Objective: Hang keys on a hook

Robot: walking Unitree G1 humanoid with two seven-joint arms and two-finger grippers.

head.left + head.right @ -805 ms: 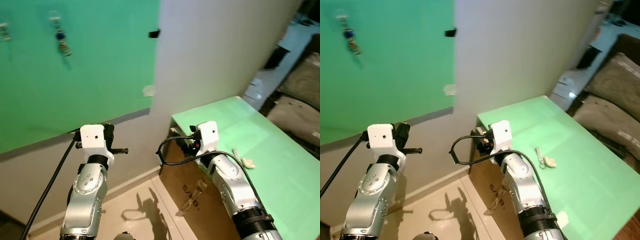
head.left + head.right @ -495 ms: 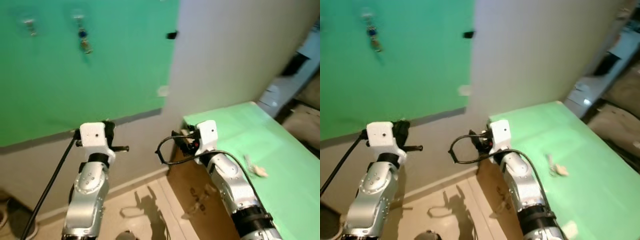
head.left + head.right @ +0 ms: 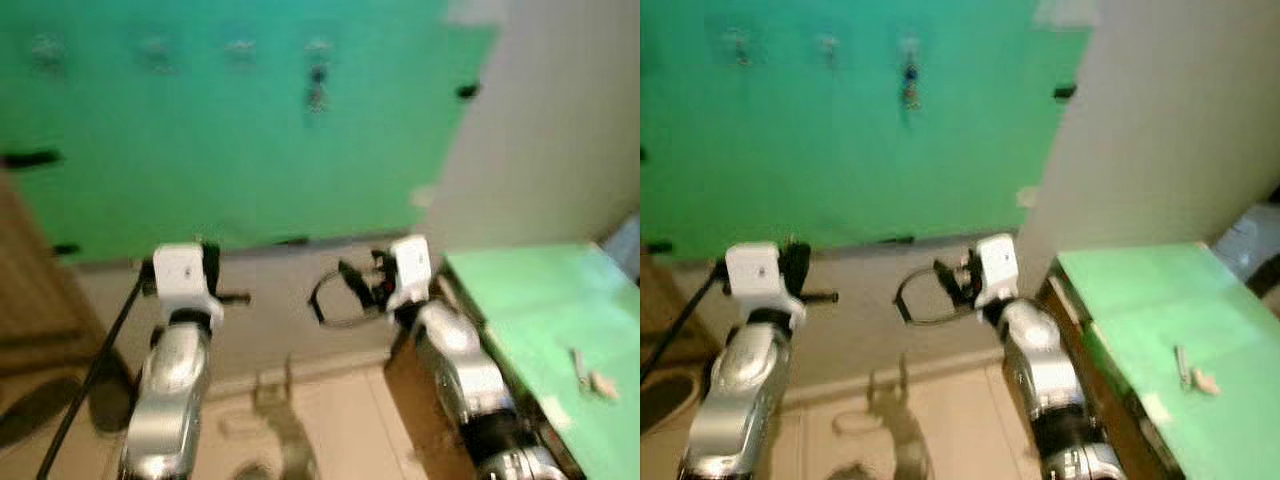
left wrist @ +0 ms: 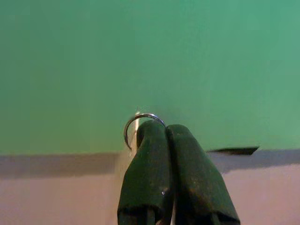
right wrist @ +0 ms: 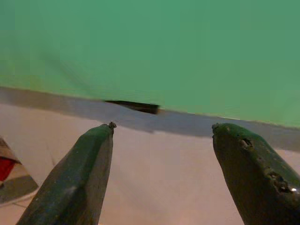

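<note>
Swinging left, the camera had brought a row of hooks (image 3: 150, 47) on the green wall (image 3: 200, 150) into blurred view, one already bearing keys (image 3: 316, 90). Left gripper (image 4: 168, 133) was clamped on a key ring (image 4: 136, 123), well below the hooks. Right gripper (image 5: 161, 133) was spread wide, idle. Risk: with so small a grip, the ring could slip during the reach.

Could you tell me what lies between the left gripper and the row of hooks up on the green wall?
Bare green wall alone: in the left eye view, nothing intervenes between the left gripper, shut on a key ring, and the hooks.
</note>
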